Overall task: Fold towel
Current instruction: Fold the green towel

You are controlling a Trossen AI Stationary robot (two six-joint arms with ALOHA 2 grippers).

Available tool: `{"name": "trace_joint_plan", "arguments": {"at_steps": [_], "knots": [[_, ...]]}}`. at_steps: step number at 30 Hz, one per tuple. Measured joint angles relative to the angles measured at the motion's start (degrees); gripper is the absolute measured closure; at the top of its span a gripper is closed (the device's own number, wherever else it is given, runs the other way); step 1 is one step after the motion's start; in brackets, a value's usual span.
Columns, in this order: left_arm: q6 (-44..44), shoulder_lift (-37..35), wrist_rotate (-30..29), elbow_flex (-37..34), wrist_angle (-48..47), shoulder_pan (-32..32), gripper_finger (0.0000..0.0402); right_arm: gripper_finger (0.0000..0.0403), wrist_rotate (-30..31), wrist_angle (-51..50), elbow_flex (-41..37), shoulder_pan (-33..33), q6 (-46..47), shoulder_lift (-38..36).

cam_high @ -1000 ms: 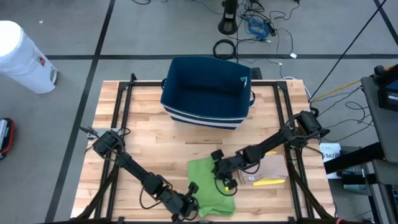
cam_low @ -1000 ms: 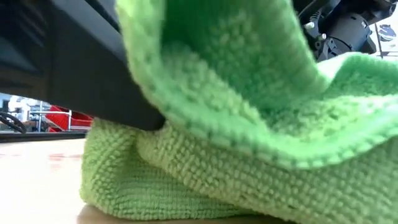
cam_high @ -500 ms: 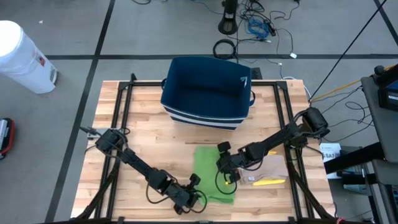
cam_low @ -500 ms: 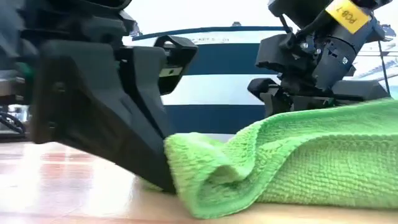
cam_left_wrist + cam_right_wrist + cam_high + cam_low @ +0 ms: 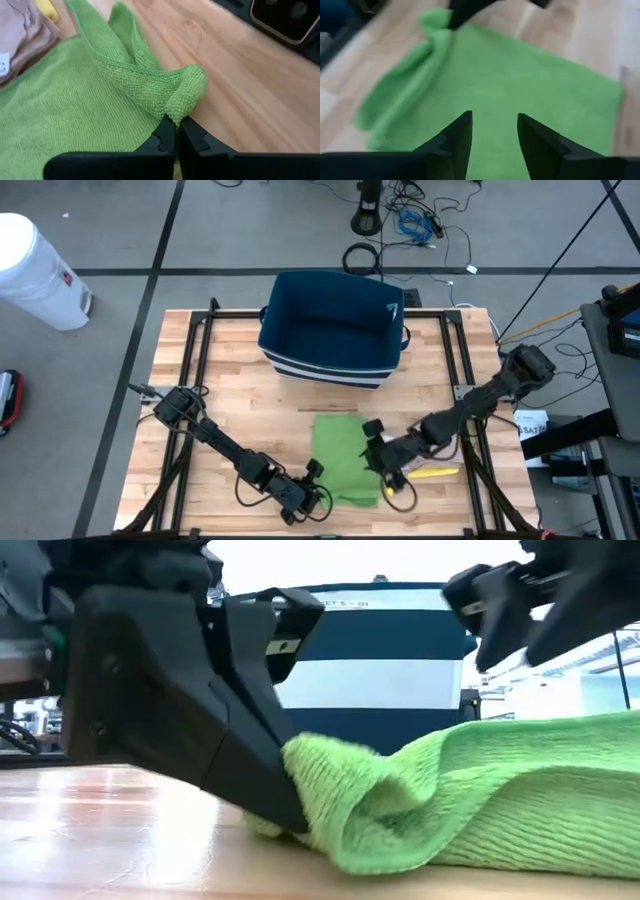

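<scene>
The green towel (image 5: 345,455) lies doubled over on the wooden table, near the middle of its front half. My left gripper (image 5: 316,496) sits at the towel's near left corner, shut on a bunched bit of it (image 5: 185,95). In the low view it is the big dark shape (image 5: 200,710) on the left. My right gripper (image 5: 386,463) hovers open above the towel's right edge. Its two fingers (image 5: 462,135) stand apart over the cloth with nothing between them. In the low view it is at the upper right (image 5: 530,600). My left gripper pinches a rolled-up fold of the towel (image 5: 176,111) at its near left corner between its two shut fingers. The fingers slant down from the table's near left. The pinched fold humps up a little (image 5: 310,765); the rest of the towel lies on the table.
A navy bin with white stripes (image 5: 335,325) stands at the far middle of the table. A beige cloth with a yellow thing on it (image 5: 435,470) lies just right of the towel. A dark frame (image 5: 195,350) runs along the table's sides.
The towel part that hung raised has come down and now lies folded flat, making a narrower rectangle. My left gripper has stayed shut on its corner, low at the table. My right gripper has come off the towel and risen toward the table's right and near edge.
</scene>
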Motion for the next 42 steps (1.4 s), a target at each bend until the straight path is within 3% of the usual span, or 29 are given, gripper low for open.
{"name": "trace_joint_plan", "arguments": {"at_steps": [12, 22, 42], "knots": [[0.9, 0.0, 1.3, 0.0, 4.1, 0.0, 0.0399, 0.0174, 0.2, 4.6, 0.0, 9.9, 11.9, 8.4], [-1.0, 0.0, 1.2, 0.0, 6.4, 0.4, 0.0399, 0.0197, 0.0, 11.9, 0.0, 15.4, 16.8, 11.4], [-2.4, 0.0, -1.4, 0.0, 9.5, 1.9, 0.0399, 0.0202, 18.9, 16.6, 0.0, 23.4, 26.8, 20.0]]}}
